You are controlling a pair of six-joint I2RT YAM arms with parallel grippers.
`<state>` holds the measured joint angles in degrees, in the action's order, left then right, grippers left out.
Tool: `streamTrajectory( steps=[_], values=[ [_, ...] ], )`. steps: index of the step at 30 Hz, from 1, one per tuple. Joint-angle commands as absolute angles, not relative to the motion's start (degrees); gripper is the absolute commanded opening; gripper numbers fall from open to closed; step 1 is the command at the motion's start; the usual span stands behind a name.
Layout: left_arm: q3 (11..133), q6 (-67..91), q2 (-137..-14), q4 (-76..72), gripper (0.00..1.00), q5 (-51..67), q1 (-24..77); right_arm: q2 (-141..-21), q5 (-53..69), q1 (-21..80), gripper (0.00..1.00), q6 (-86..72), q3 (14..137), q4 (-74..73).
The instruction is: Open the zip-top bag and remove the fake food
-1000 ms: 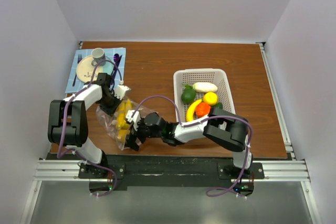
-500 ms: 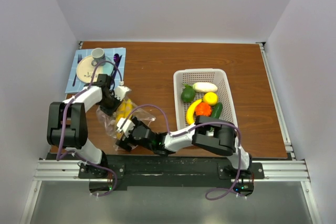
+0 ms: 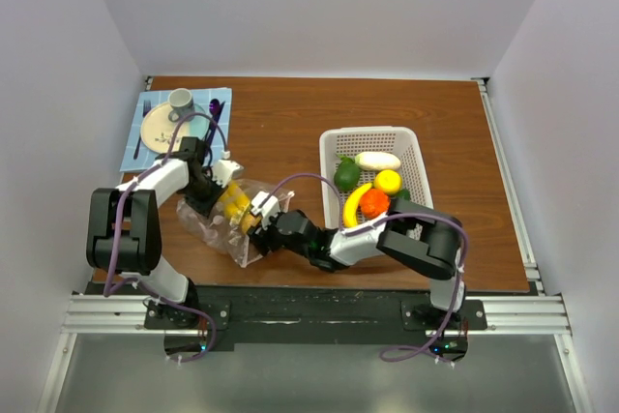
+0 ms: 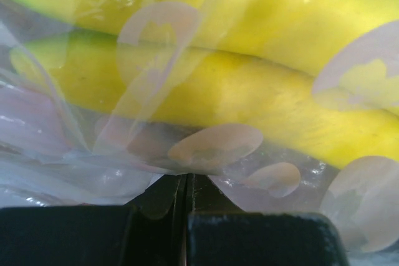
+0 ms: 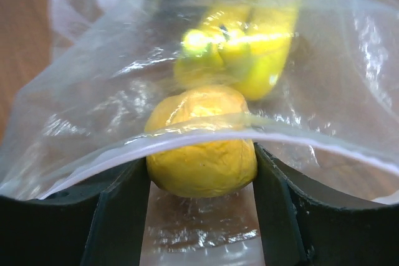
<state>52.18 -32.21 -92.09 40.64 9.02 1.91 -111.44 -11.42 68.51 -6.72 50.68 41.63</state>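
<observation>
**Right pincer clamps a fruit at the bag's mouth**

The right pincer (image 5: 201, 167) is closed on a yellow round fruit (image 5: 202, 154). Its two dark fingers (image 5: 115, 216) press against the fruit's sides, just inside the opening of the zip-top bag (image 5: 312, 60). The bag's clear lip lies across the front of the fruit. Deeper in the bag, behind the fruit, lie longer yellow pieces (image 5: 249, 60) with greenish ends.

The left pincer (image 4: 186, 216) is shut on the bag's film at the far side. Its jaws meet with dotted plastic caught in the seam, and more yellow food sits right behind the film.

In the top view, the bag rests crumpled on the bench (image 3: 290, 123) near the left front, stretched between the two pincers.

Well apart to the right stands a white mesh basket (image 3: 329, 142). It holds a green fruit (image 3: 346, 174), a cream-white piece (image 3: 377, 160), a second yellow round fruit (image 3: 388, 181), a banana (image 3: 354, 205) and an orange tomato (image 3: 373, 202).

At the far left corner, a blue mat (image 3: 221, 99) carries a plate (image 3: 158, 131) and a cup (image 3: 180, 99).
</observation>
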Motion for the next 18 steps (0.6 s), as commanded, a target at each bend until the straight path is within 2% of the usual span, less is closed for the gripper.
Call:
streamTrajectory(
  steps=[1, 7, 12, 15, 18],
  values=[
    [50.36, -33.57, -94.66, 41.14, 0.00, 6.42, 1.67, -105.13, -9.23, 68.91, 0.22, -7.82, 47.73, 45.53],
    [52.64, -34.63, -97.55, 41.48, 0.00, 6.50, -1.41, -91.87, -12.91, 68.91, 0.21, -6.51, 40.79, 39.83],
    [55.02, -34.45, -97.03, 42.80, 0.00, 7.91, -1.41, -78.09, -18.97, 67.06, 0.17, -6.06, 35.79, 28.84],
    [55.98, -34.37, -96.86, 43.42, 0.00, 8.52, -1.41, -71.91, -25.82, 65.83, 0.12, -7.29, 32.18, 25.06],
    [56.60, -34.10, -97.03, 43.94, 0.00, 9.05, -1.41, -66.19, -34.87, 64.25, 0.11, -8.43, 30.59, 23.47]
  ],
)
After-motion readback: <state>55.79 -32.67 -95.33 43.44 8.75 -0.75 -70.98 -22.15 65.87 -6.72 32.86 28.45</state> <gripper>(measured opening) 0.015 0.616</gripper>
